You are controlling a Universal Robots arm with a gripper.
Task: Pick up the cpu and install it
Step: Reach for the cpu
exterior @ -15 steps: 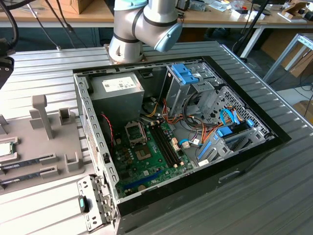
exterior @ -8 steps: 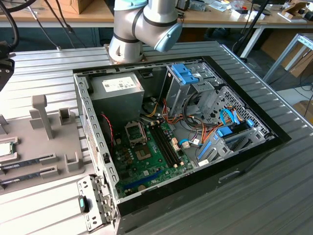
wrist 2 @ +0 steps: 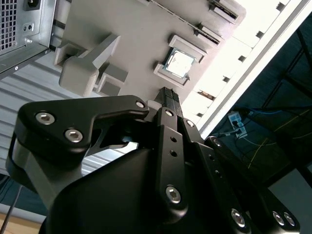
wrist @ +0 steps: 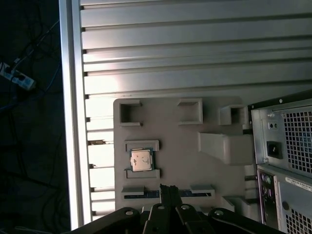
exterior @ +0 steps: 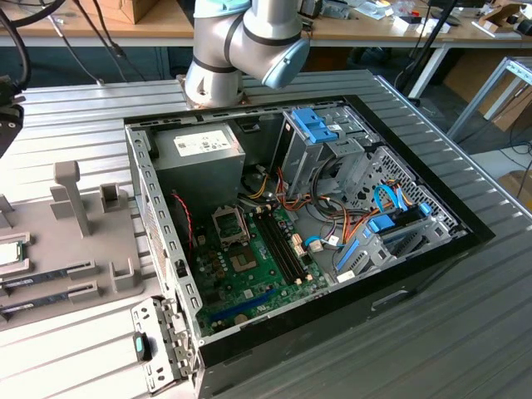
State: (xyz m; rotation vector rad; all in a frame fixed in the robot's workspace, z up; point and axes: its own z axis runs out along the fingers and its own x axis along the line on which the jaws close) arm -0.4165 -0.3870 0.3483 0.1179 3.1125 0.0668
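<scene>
The cpu [wrist: 141,160] is a small silvery square with a green rim. It lies flat in a raised seat on the grey holder plate [wrist: 185,165], beside the open computer case. It also shows in the second wrist view [wrist 2: 179,62] and at the exterior view's far left [exterior: 8,253]. My gripper [wrist: 168,189] hangs above the plate, a short way off from the cpu, with its black fingers pressed together and nothing between them. Its tip [wrist 2: 168,93] points toward the cpu. The motherboard's cpu socket [exterior: 231,223] stands uncovered inside the case.
The open computer case [exterior: 332,208] holds a grey power supply [exterior: 199,158], drive cages and cables. Its rear panel [wrist: 282,161] borders the plate. On the plate, posts [exterior: 73,195] and a block [wrist: 222,146] stick up, and memory sticks [exterior: 41,278] lie in slots. The ribbed metal table's edge [wrist: 73,122] is close by.
</scene>
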